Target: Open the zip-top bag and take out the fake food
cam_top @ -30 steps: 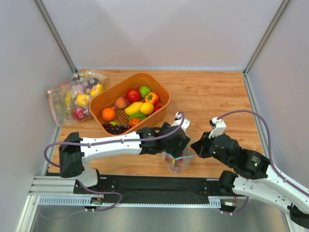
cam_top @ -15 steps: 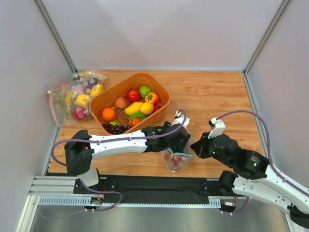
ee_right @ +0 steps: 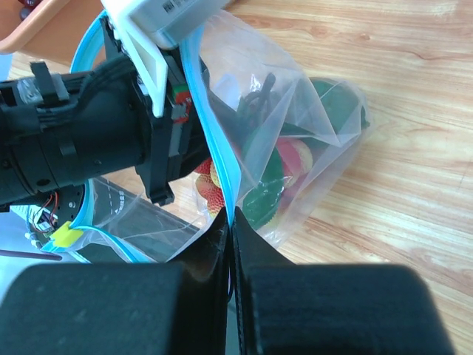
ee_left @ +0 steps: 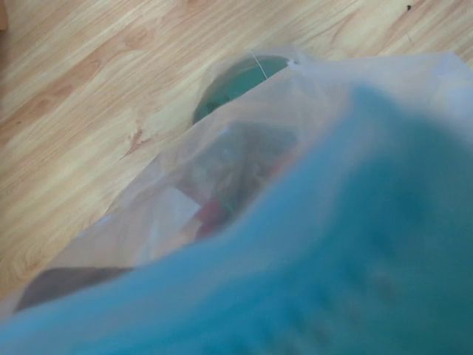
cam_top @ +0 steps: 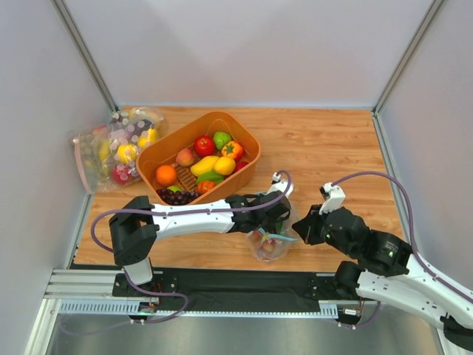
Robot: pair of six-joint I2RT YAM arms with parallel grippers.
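Seen from above, the zip-top bag point(cam_top: 267, 248) sits on the counter point(cam_top: 325, 148) just on the near side of the orange basket point(cam_top: 244, 171). The left pincer point(cam_top: 266, 231) is sunk into its mouth and the right pincer point(cam_top: 295, 231) is at its lip, so a hasty lift would likely drag or tip the whole bag. The left wrist camera shows only blurred teal strip and cloudy film over the fake food point(ee_left: 233, 81), and I cannot tell whether that pincer is spread. The right wrist camera shows the right pincer pressed together on the thin teal strip, a hold that could slip, with red and green pieces bunched at the bottom of the crinkly bag.
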